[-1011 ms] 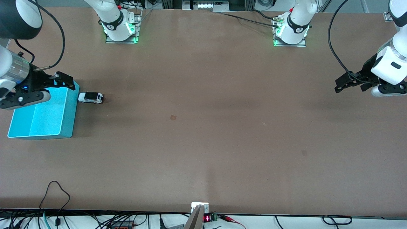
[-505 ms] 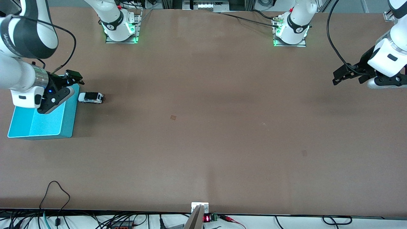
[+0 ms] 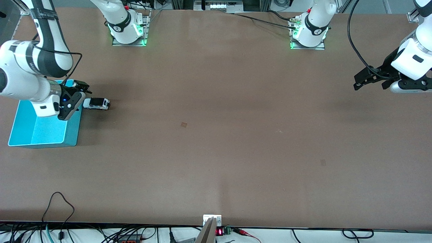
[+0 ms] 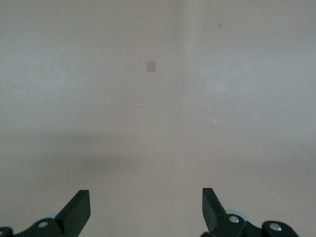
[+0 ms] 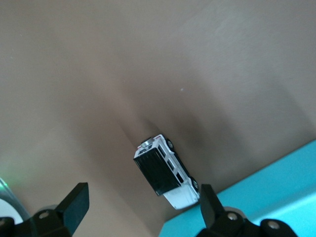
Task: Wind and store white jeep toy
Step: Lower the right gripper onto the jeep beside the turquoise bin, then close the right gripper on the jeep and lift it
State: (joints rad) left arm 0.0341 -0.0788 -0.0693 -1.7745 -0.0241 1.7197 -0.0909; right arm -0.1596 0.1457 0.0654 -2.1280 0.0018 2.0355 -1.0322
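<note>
A: Front view check. What changed over the last second?

B: Right arm swung in. The right gripper (image 3: pixel 80 88) was over the turquoise bin (image 3: pixel 20 135) a second ago; now it hangs over the bin's corner nearest the white jeep toy (image 3: pixel 97 103), lower and closer to it. Jaws apart, nothing between them.

A: Jeep moved?

B: No, same spot on the brown table (image 3: pixel 216 152), on its wheels, just beside the bin's wall toward the left arm's end, not touching it as far as I can tell. Right wrist view has the jeep (image 5: pixel 167 171) nearly between the spread fingertips (image 5: pixel 76 200), bin edge (image 5: pixel 276 182) alongside.

A: Left side?

B: Left gripper (image 3: pixel 361 83) waits over the left arm's end of the table, shifted only slightly. Jaws apart too; left wrist view shows bare tabletop.

A: So where's the task?

B: Approach, I'd say. Jeep not grasped, not wound, not stored. Next is probably a descent onto the jeep; the bin wall is close.
</note>
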